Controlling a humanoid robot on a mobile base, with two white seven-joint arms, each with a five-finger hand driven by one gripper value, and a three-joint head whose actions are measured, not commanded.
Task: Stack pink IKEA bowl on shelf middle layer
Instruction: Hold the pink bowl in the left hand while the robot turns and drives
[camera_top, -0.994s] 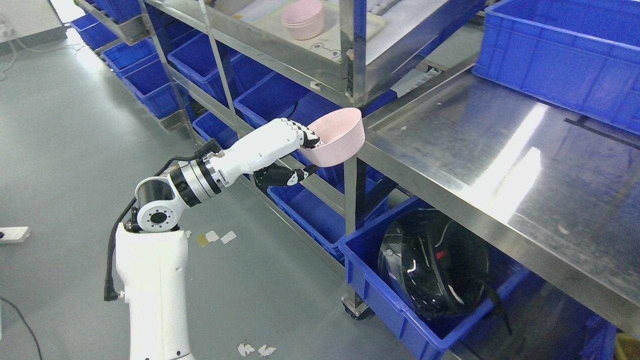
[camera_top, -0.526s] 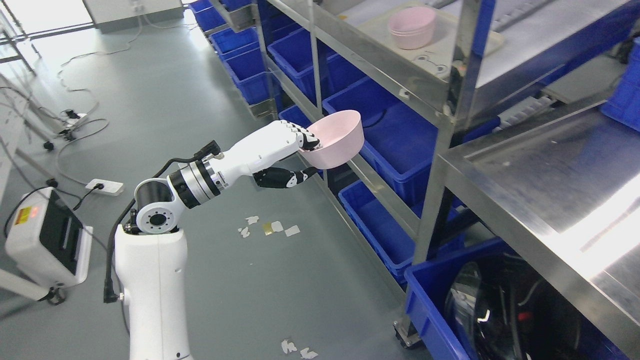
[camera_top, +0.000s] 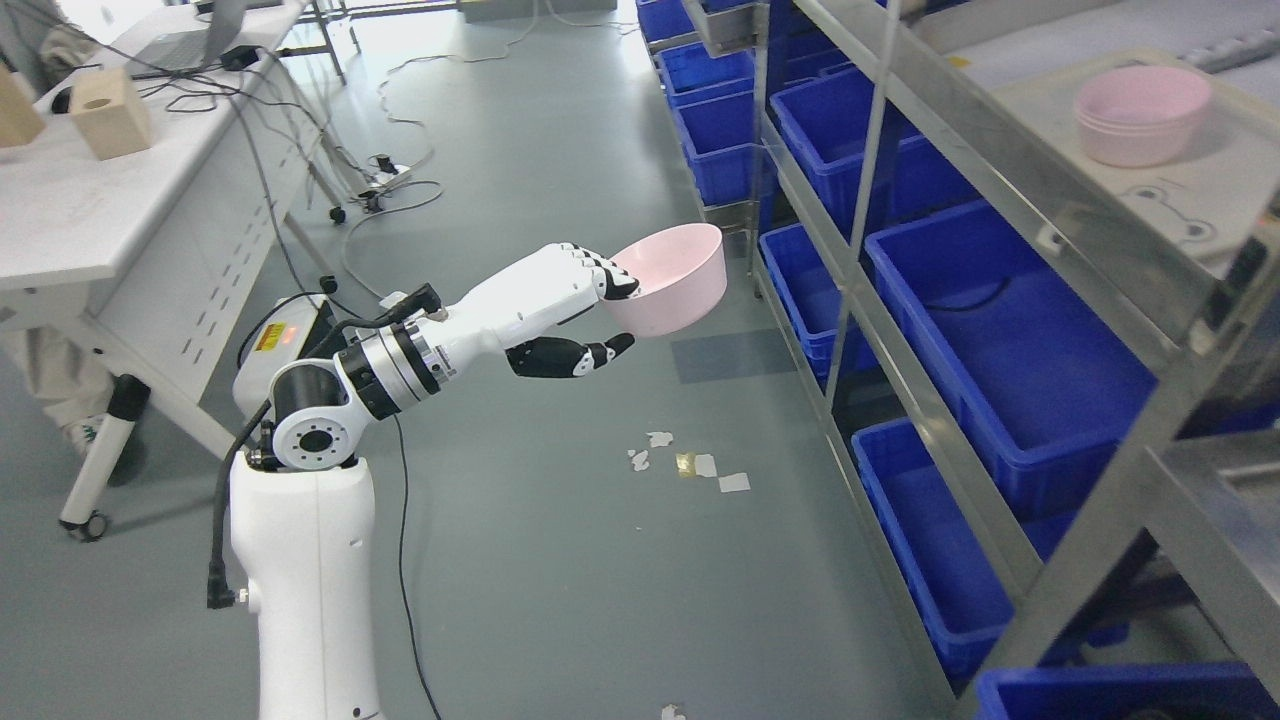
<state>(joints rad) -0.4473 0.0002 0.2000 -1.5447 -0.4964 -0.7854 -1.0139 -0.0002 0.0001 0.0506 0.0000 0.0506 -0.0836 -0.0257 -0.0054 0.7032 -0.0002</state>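
The left hand (camera_top: 570, 300) holds a pink bowl (camera_top: 668, 278) over open floor, fingers (camera_top: 612, 278) hooked over its near rim and thumb beneath. It hangs well left of the shelf (camera_top: 1000, 180), whose steel edge fronts a tray (camera_top: 1190, 195) bearing stacked pink bowls (camera_top: 1142, 113).

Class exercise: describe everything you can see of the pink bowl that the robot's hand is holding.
The pink bowl is plain, round and deep, with a smooth matte surface that looks like plastic. It is empty and tilted, its opening facing up and toward the camera. The left hand holds it in the air above the grey floor, left of the shelving: fingers hooked over the near rim, dark thumb below. Nothing else touches it.
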